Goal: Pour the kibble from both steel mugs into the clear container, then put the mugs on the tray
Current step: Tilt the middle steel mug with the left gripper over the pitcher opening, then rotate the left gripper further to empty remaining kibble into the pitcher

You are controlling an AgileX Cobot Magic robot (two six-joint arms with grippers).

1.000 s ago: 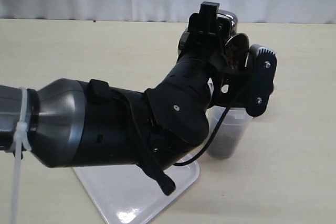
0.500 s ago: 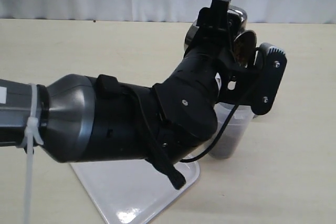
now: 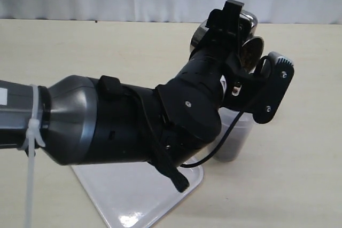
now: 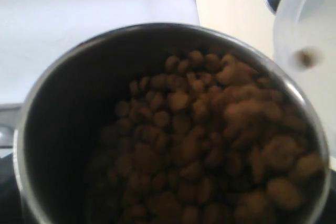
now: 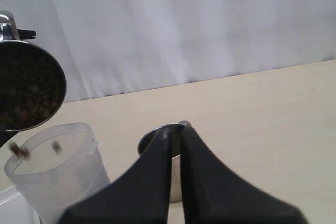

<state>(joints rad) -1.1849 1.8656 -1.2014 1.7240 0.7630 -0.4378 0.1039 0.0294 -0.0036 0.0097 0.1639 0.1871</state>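
My left gripper [image 3: 235, 34] is shut on a steel mug [image 3: 250, 52], held tilted above the clear container [image 3: 233, 134]. The mug [image 4: 63, 103] fills the left wrist view, and its kibble [image 4: 210, 145] is heaped toward the low side of the rim. One pellet [image 4: 306, 57] drops into the container [image 4: 310, 30]. In the right wrist view two pellets [image 5: 21, 151] fall into the container [image 5: 52, 171]. No kibble shows in its bottom. The second steel mug [image 5: 152, 141] stands on the table behind my right gripper [image 5: 176, 135], which is shut and empty.
The white tray [image 3: 128, 196] lies near the front, partly under my left arm [image 3: 117, 126], which blocks much of the exterior view. A white curtain [image 5: 184, 24] hangs along the table's far edge.
My left gripper has carried the mug a little to the right and tipped it further over the container. Pellets are now falling from the mug.
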